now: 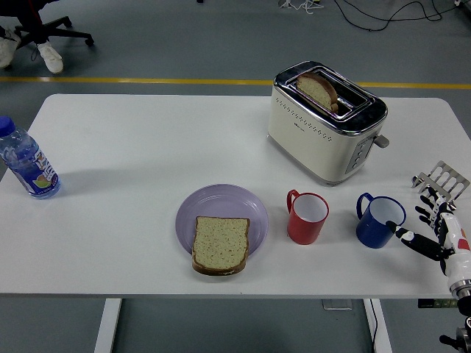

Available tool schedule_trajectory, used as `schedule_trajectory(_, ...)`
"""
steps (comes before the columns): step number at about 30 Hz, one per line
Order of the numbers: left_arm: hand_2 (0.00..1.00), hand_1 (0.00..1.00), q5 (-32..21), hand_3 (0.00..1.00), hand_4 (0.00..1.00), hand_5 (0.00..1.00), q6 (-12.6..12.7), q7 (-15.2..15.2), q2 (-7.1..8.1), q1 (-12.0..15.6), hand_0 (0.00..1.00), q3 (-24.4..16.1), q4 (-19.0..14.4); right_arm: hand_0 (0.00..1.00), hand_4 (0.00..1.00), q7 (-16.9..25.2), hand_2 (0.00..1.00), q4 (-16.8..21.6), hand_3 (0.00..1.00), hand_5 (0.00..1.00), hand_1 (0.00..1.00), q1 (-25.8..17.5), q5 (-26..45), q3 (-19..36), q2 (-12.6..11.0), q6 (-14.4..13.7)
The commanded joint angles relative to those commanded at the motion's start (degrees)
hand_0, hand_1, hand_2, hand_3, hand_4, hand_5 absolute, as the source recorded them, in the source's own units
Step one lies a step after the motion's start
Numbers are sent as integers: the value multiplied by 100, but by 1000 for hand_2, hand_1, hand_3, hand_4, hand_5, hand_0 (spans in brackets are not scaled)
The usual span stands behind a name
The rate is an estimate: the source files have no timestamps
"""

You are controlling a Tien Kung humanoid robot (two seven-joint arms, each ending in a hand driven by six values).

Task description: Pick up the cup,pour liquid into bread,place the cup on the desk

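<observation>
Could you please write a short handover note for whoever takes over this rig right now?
Right hand: open, fingers spread, just right of the blue cup, not touching it. Left hand: not in view.
Red cup stands between the blue cup and the purple plate; a bread slice lies on the plate's near edge. Toaster behind holds another slice.
Done: nothing grasped.
Left: grasp a cup, pour onto the bread, set the cup down.

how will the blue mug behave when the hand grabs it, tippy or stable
The blue mug looks squat and wide-mouthed, so it probably stays upright under a light push. Its glossy wall may be slippery for the right hand, which is open beside it. The handle faces left, away from that hand, so a body grasp seems likelier.
</observation>
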Motion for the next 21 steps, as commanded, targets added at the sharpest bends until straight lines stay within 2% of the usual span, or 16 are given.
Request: schedule_trajectory(21,658,610,-36,553,374,998,-8,2,-10,-5,631,47,1,894,998,38,942,158,998,206,868,83,87,-142,-30,-41)
